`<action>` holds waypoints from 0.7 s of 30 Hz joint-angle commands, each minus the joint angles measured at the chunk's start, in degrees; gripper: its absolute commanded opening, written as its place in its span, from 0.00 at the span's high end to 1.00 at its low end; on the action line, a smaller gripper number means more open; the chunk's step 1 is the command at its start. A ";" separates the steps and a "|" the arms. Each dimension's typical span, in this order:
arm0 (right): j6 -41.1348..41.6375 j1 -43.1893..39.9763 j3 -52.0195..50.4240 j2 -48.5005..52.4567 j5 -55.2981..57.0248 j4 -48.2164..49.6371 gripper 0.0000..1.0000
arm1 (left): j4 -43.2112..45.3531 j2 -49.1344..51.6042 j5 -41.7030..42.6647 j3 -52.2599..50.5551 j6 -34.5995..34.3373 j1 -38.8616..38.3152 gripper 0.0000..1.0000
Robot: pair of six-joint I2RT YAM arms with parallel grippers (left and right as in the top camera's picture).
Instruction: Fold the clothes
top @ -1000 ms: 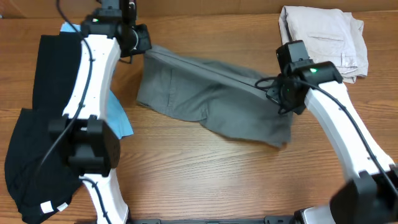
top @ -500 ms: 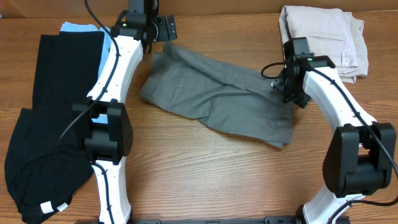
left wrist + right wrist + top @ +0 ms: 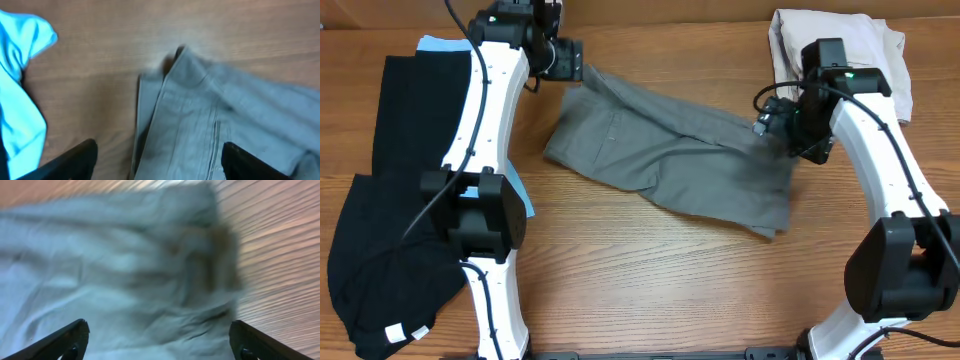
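- Nearest me on the left, a crumpled black garment (image 3: 380,250) lies on the brown wooden surface (image 3: 650,280). The left arm hides its right edge.
- In the middle of the surface lie the mid-grey woven shorts (image 3: 670,160), spread almost flat. Their long axis runs on a slant from far left to near right, and a thicker folded edge follows the far side. I cannot tell which end is the waistband.
- The right fingers (image 3: 775,125) hang over the shorts' right end, spread wide and pinching nothing. The right wrist view is blurred, so I see only rumpled grey cloth (image 3: 125,270) below the two tips (image 3: 160,325).
- The left fingers (image 3: 575,65) sit just beside the far-left corner, also spread and empty. Their own camera shows that corner (image 3: 210,125) lying on the wood between the tips (image 3: 159,147).
- A light blue cloth (image 3: 440,45) peeks out far left, mostly covered.
- Pale beige folded shorts (image 3: 845,55) lie far right, partly behind the right arm.
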 commanded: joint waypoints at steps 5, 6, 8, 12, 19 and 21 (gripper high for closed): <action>-2.25 4.22 -2.21 -1.33 -3.67 2.69 0.07 | 8.63 0.37 2.45 -9.22 7.21 -0.37 0.14; -2.23 4.42 -2.49 -1.33 -3.85 3.37 0.07 | 11.37 0.37 3.48 -10.19 9.27 -0.44 0.11; -2.25 4.57 -2.91 -1.33 -4.61 4.42 0.07 | 15.85 0.46 4.31 -11.52 12.79 -0.74 0.07; -2.27 4.61 -3.30 -1.33 -4.90 5.22 0.07 | 22.82 2.54 4.33 -12.00 17.35 -1.51 0.00; -2.27 4.61 -3.28 -1.33 -4.98 5.16 0.10 | 27.19 7.61 5.29 -12.00 18.60 -2.40 0.06; -2.62 4.61 -3.26 -1.49 -7.23 4.92 0.17 | 25.18 7.78 5.40 -11.96 17.33 -2.38 0.16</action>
